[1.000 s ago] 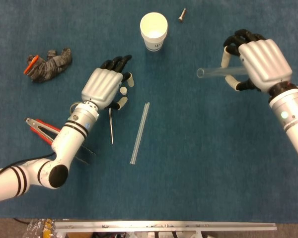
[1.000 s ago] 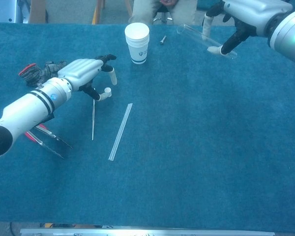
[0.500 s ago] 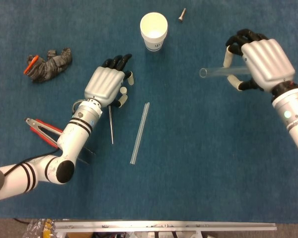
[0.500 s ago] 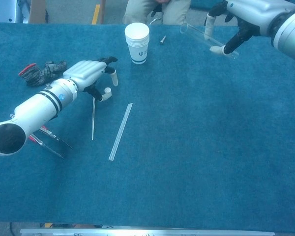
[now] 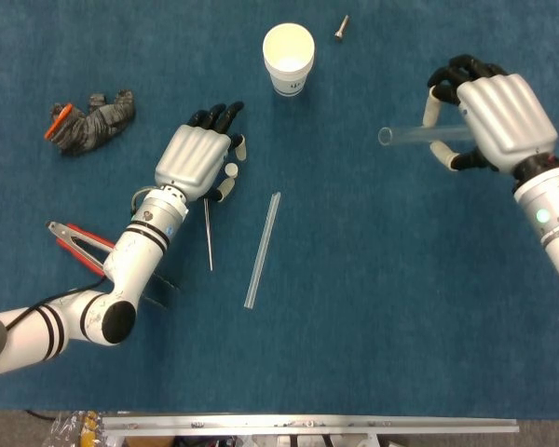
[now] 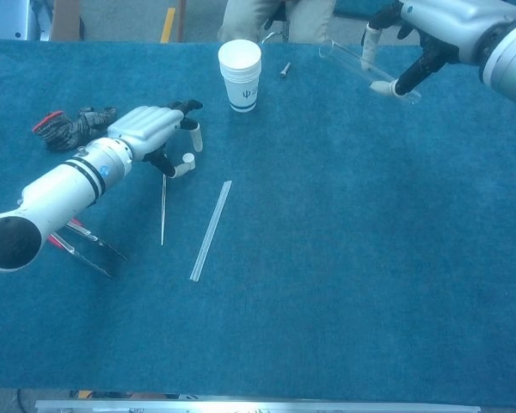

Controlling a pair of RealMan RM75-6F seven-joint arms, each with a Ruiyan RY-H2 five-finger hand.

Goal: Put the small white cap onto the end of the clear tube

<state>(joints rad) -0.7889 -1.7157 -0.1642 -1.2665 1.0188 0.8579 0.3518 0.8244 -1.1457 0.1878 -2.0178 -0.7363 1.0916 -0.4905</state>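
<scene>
The small white cap (image 5: 231,169) lies on the blue cloth between the thumb and a fingertip of my left hand (image 5: 196,158). That hand hovers low over it with its fingers spread and nothing in its grip. In the chest view the cap (image 6: 188,158) sits right at the thumb tip of the left hand (image 6: 150,129). My right hand (image 5: 494,121) grips the clear tube (image 5: 405,136) above the table at the far right, its open end pointing left. The chest view shows the tube (image 6: 348,58) slanting out of the right hand (image 6: 421,34).
A long thin clear strip (image 5: 262,250) and a thin metal rod (image 5: 208,236) lie just right of my left forearm. A paper cup (image 5: 289,58) and a screw (image 5: 341,27) stand at the back. A dark glove (image 5: 93,123) and red-handled pliers (image 5: 79,244) are at the left.
My right hand has drifted slightly to the right with the tube. The left hand has barely shifted and the cap has stayed in place.
</scene>
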